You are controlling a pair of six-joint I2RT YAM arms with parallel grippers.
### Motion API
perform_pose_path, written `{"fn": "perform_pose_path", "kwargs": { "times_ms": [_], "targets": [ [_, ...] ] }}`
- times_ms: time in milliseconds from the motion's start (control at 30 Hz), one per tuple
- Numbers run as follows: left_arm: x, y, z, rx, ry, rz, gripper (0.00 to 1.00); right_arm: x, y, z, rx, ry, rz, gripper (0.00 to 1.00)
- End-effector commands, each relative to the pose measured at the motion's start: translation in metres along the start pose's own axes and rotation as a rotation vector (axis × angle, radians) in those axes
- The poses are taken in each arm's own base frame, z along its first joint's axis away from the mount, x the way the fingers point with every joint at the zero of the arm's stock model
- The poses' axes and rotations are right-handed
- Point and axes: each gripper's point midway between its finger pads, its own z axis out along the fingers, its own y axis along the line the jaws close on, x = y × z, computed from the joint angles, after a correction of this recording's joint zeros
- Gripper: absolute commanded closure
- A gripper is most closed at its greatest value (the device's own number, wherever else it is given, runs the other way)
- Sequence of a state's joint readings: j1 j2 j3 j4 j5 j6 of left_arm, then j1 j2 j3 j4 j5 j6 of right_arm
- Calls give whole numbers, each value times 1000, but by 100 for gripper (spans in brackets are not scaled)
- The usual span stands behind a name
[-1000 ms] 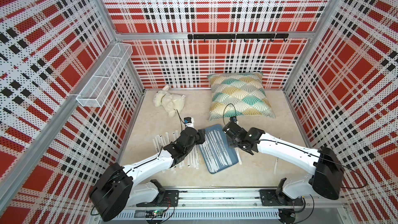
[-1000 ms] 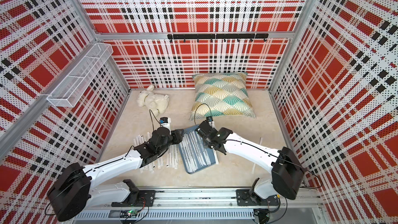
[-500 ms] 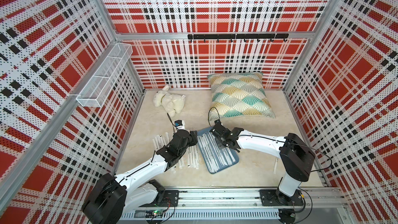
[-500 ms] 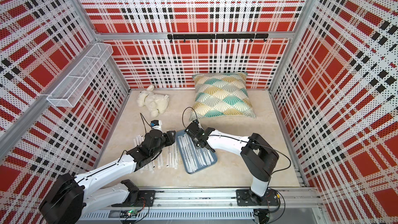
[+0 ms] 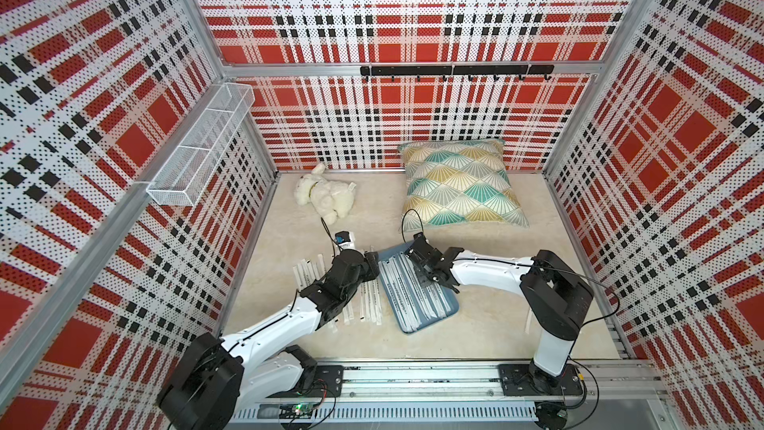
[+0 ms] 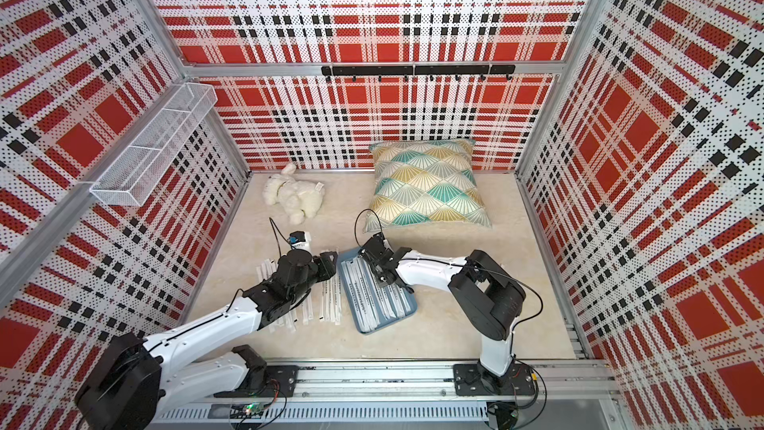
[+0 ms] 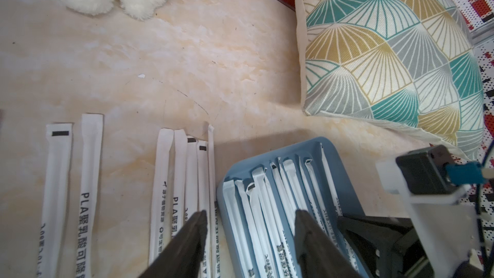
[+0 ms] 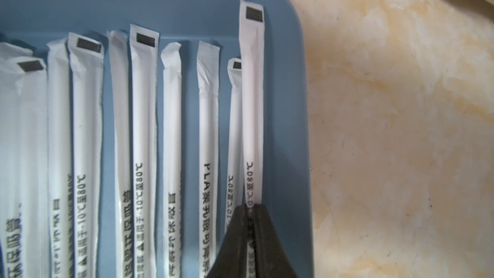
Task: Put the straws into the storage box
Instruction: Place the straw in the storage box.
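The storage box [image 5: 452, 311] [image 6: 410, 313] is a slate-blue tray lying mid-table, with several white-wrapped straws [image 5: 407, 297] [image 8: 144, 129] lying lengthwise in it. More straws [image 5: 308, 279] [image 6: 330, 301] [image 7: 88, 183] lie in rows on the table to its left. My right gripper [image 5: 426, 281] [image 6: 384, 281] [image 8: 251, 205] is low over the box's right side, shut on one straw [image 8: 252, 116] that lies along the rim [image 8: 302, 102]. My left gripper [image 5: 371, 264] [image 6: 328, 264] [image 7: 250, 213] hangs open, its jaws straddling the box's left rim [image 7: 220, 196], nothing between them.
A patterned pillow [image 5: 459, 184] and a white plush toy [image 5: 326, 198] lie at the back. One stray straw [image 5: 528, 320] lies right of the box, near the right arm's base. A white wire basket [image 5: 198, 146] hangs on the left wall, and a black hook rail [image 5: 454, 71] on the back wall.
My right arm has swung left over the box and come down, the straw still in its jaws. The left gripper has drifted slightly and stays open.
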State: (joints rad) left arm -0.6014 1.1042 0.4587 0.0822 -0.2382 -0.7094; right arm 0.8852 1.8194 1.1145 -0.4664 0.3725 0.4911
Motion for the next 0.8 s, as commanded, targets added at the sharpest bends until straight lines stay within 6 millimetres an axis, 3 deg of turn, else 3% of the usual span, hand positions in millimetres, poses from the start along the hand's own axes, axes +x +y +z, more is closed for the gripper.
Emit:
{"fn": "perform_pose_path", "kwargs": {
  "times_ms": [0, 333, 433, 533, 633, 767],
  "targets": [
    [1, 2, 0, 4, 1, -4, 43, -2, -2, 2, 15, -11, -9, 84],
    [-11, -4, -6, 7, -24, -2, 43, -21, -7, -37, -28, -59, 50, 75],
    [-17, -6, -8, -2, -32, 11, 43, -21, -19, -57, -29, -71, 132, 74],
    [-23, -12, -9, 1, -39, 29, 43, -6, -49, -69, -12, -34, 262, 74],
    [-24, -21, -7, 7, -37, 61, 41, 26, -90, -72, 20, 29, 424, 72],
    [-20, -35, -1, 26, -35, 99, 40, 74, -152, -73, 115, 116, 626, 61]
  ]
}}
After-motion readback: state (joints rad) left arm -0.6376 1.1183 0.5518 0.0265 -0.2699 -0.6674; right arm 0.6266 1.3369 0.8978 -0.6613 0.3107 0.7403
